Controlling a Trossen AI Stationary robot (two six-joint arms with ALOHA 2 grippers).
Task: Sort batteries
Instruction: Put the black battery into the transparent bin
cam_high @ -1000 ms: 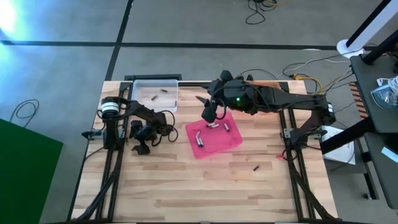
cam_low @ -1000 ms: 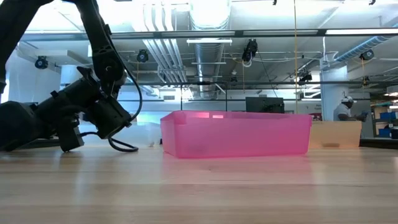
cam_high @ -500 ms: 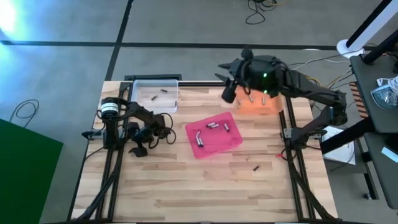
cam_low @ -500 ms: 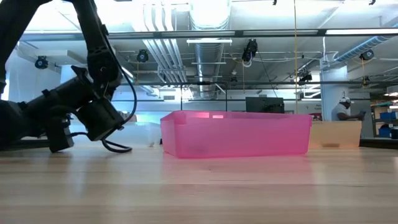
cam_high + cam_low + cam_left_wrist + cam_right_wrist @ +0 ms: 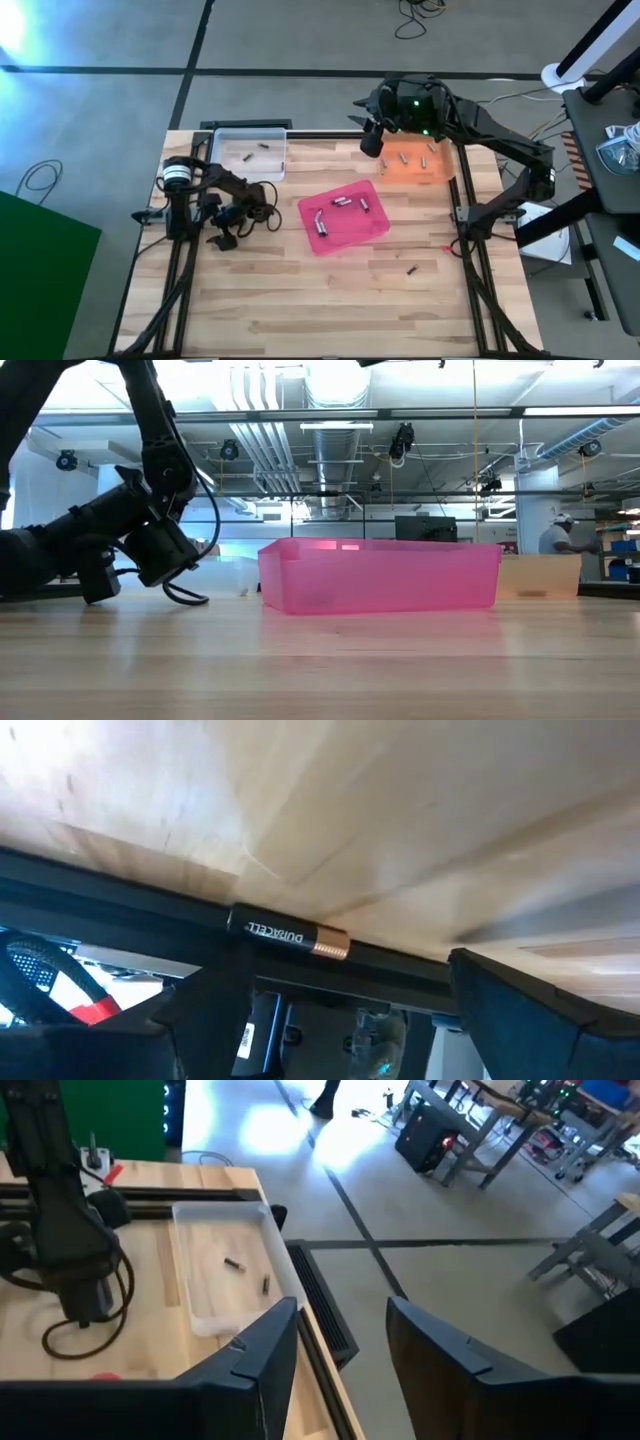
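Your right gripper [image 5: 371, 140] hangs high over the table's far edge, just left of the orange tray [image 5: 412, 175], with its fingers [image 5: 262, 1355] spread apart and nothing between them. Its wrist view shows that gap, and through it you look down on the floor beyond the table's edge, with the clear tray [image 5: 195, 1295] and two batteries [image 5: 234, 1265] inside it to the left. Your left gripper [image 5: 224, 238] sits low at the table's left side, the arm folded close to its base; the high view hides its fingers, but the left wrist view shows them apart, with a loose copper-topped battery [image 5: 288, 934] lying at the table's edge beyond them. From above you see the pink tray [image 5: 350, 233] in the middle holding several batteries [image 5: 342, 202], the orange tray with a few more [image 5: 404, 157], and one stray battery [image 5: 411, 268] on the wood to the near right. The low view shows the pink tray's wall [image 5: 380, 588], the clear and orange trays behind it, the left arm [image 5: 120, 530] beside it, and a person [image 5: 565, 535] far behind.
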